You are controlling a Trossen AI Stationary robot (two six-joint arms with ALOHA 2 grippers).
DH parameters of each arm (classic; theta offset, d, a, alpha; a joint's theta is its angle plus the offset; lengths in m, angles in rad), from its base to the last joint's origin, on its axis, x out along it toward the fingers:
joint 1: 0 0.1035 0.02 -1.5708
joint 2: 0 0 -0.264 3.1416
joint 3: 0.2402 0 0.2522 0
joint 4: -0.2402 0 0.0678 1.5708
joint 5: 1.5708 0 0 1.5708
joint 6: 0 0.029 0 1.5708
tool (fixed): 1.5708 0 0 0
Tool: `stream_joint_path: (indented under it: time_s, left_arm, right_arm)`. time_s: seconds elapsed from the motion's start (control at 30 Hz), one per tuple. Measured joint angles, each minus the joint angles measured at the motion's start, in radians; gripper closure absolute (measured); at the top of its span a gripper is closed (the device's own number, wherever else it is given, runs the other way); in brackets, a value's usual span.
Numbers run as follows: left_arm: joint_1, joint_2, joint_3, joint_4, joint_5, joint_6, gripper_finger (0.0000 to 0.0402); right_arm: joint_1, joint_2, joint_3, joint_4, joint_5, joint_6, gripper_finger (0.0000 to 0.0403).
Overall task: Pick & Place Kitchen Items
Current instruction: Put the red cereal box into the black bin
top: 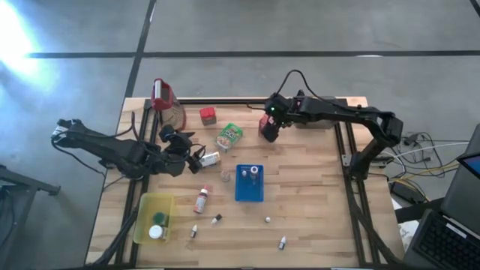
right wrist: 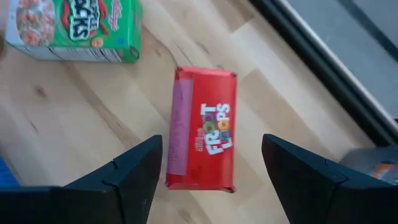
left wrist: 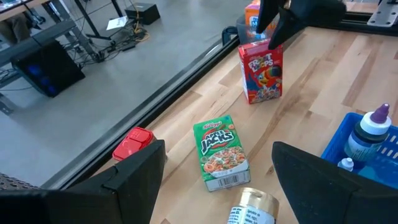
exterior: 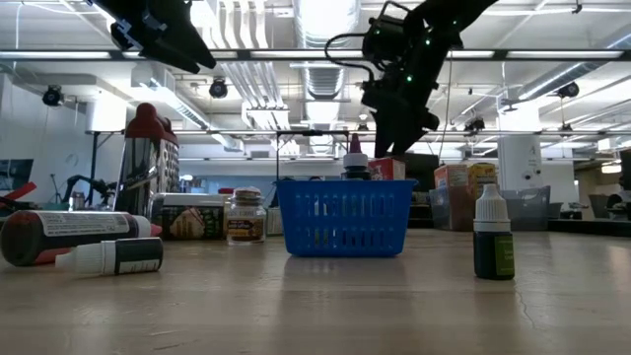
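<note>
R hand (right wrist: 211, 168) spread over red box (right wrist: 204, 127) near counter's far edge, prob lining up grab; L hand (left wrist: 217, 171) spread, waits mid-counter.

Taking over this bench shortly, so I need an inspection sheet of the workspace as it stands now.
Surface: wooden table, dry.
Job's things: red cereal box upright; green cereal box flat; small bottles scattered near front.
Clutter: blue basket, yellow tray, box grater.
Hands: right hand open above red box; left hand open, empty.
Cables: bundle off right edge.
Surroundings: laptop at right.
</note>
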Motion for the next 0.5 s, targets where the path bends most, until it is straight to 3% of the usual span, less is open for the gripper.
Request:
stream_joint_path:
  time_s: [0.5]
  left_arm:
    - [0.000,0.000,0.000,0.000,0.000,0.000,0.0101]
  right_arm:
    - [-0.004,0.073,-0.016,0.041,-0.048,-0.019,0.0115]
